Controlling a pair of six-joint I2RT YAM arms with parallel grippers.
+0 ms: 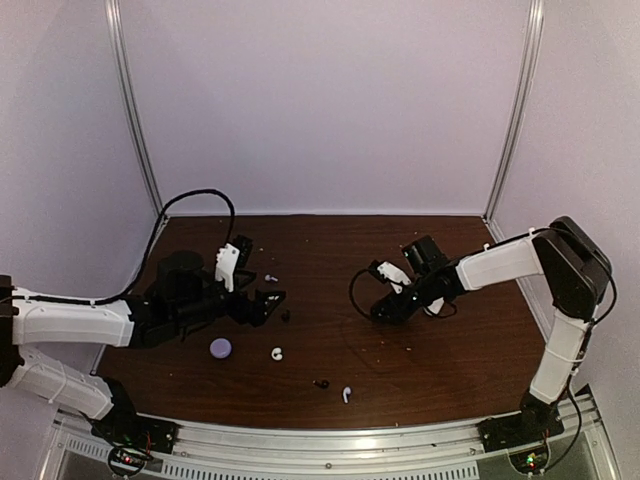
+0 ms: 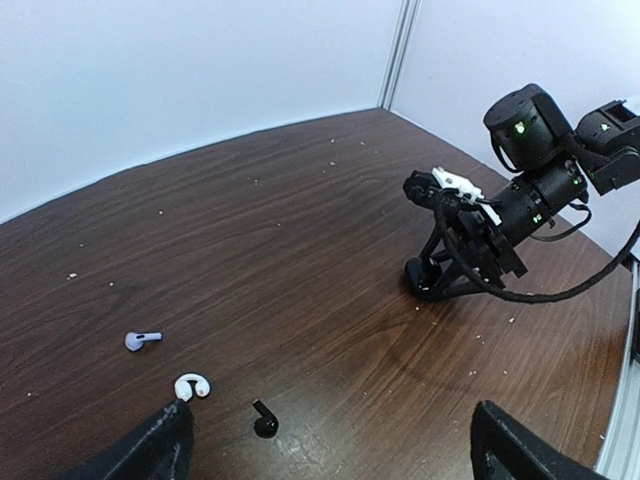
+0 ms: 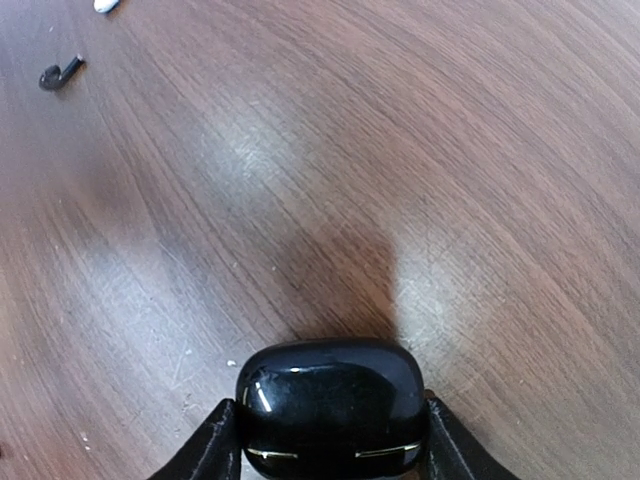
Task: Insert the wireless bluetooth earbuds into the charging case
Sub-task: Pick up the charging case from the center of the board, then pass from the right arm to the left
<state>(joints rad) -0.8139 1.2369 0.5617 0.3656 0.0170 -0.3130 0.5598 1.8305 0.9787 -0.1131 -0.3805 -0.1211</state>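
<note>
While left end effector (image 2: 330, 418) gapes empty | right end effector (image 3: 328, 448) grips black charging case (image 3: 330, 395)

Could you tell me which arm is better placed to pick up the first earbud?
Left. Its left tool is open and hovers close to the lavender earbud, white curled earbud and black earbud. The right tool is occupied, its fingers against both sides of the black charging case.
</note>
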